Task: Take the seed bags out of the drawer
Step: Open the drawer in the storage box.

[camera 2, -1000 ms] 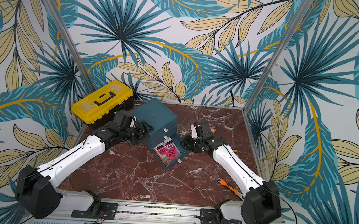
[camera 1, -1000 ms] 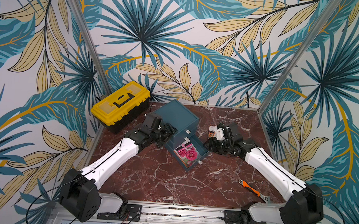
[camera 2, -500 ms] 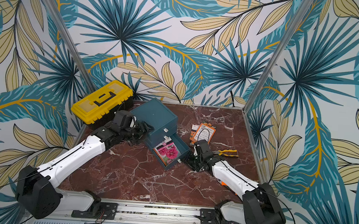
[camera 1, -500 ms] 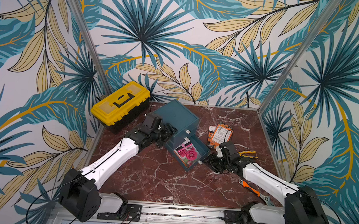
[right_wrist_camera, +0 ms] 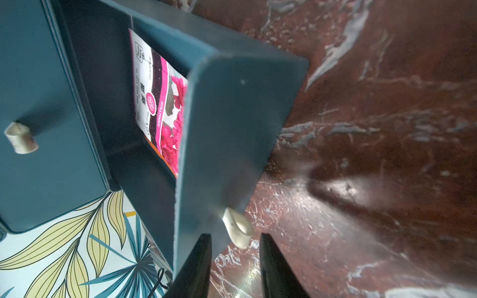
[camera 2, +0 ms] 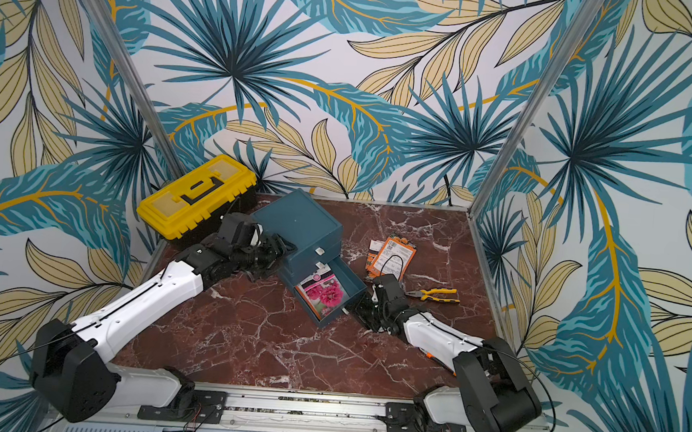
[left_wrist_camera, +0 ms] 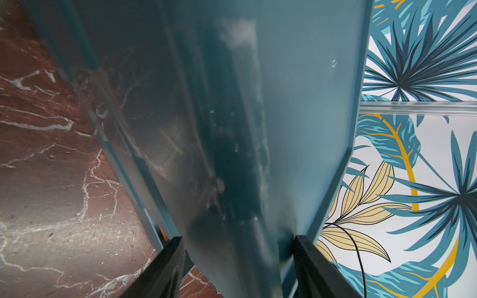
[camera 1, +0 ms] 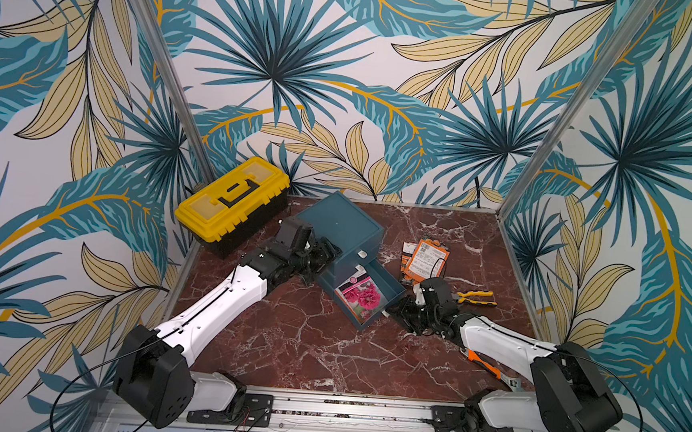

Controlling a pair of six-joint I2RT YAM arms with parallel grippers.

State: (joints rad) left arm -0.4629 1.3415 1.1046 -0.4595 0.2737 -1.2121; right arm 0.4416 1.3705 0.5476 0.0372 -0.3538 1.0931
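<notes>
Left claw (left_wrist_camera: pixel 236 241): clamped on matte teal box cabinet (camera 1: pixel 337 220); risks skidding it if loosened.
Open teal bottom drawer (camera 1: pixel 389 289): holding glossy pink-flower seed bag (camera 1: pixel 361 297), flat inside.
Right claw (right_wrist_camera: pixel 235 238): narrow, straddling cream drawer knob (right_wrist_camera: pixel 237 227); risks yanking drawer out and spilling the bag.
Far right: orange-and-white printed seed bags (camera 1: pixel 427 258), out on red marble table (camera 1: pixel 306 347).

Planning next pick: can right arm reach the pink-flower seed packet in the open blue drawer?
Probably yes: pink-flower seed packet lies uncovered in open blue drawer; right gripper must clear its front panel.

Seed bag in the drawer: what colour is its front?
The seed bag shows bright pink flowers, white-and-dark header; clearest in the right wrist view.
</notes>
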